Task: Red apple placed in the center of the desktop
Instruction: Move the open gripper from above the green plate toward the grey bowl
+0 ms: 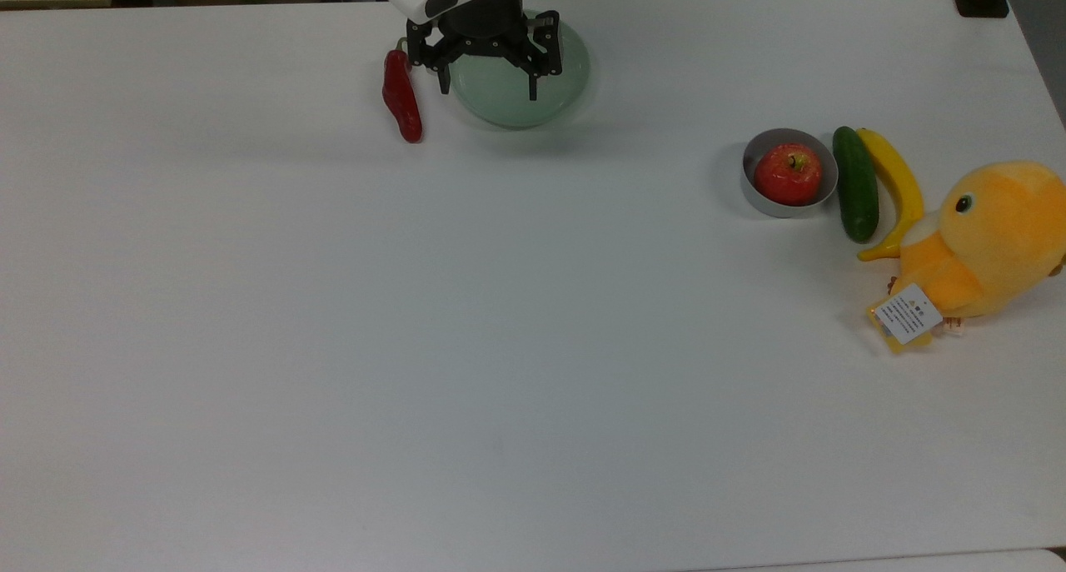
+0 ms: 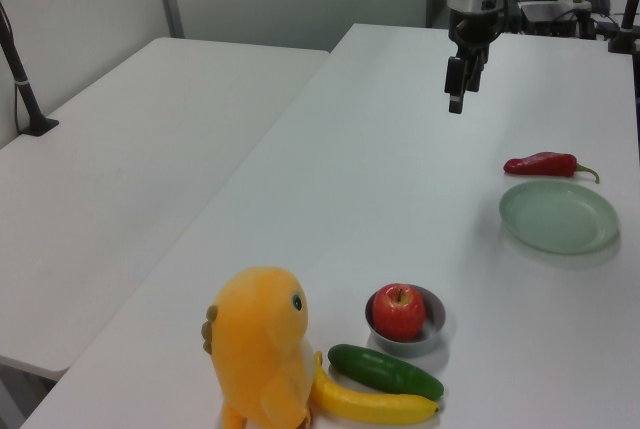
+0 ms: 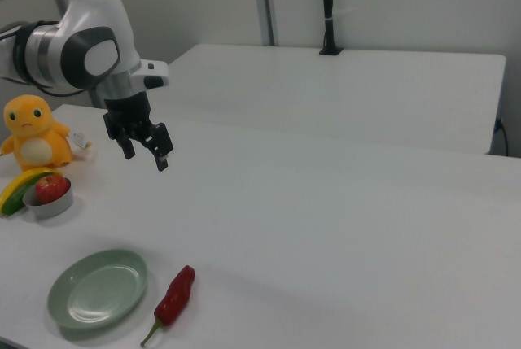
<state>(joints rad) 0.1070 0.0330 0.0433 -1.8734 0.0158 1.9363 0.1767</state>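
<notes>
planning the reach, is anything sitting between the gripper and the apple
Nothing visible on the way: bare desktop lies between the open gripper and the apple. The apple sits in a small grey bowl, whose rim surrounds it.

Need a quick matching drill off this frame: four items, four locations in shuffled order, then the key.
Items:
1. red apple
2. chili pepper
3. cucumber
4. pincer

Locations:
A. lying between the grey bowl and the banana
B. in the air above the desktop, open and holding nothing
C. inside the grey bowl
D. on the desktop beside the green plate, at the top view's left of it

Pairs: 1-C, 2-D, 3-A, 4-B
</notes>
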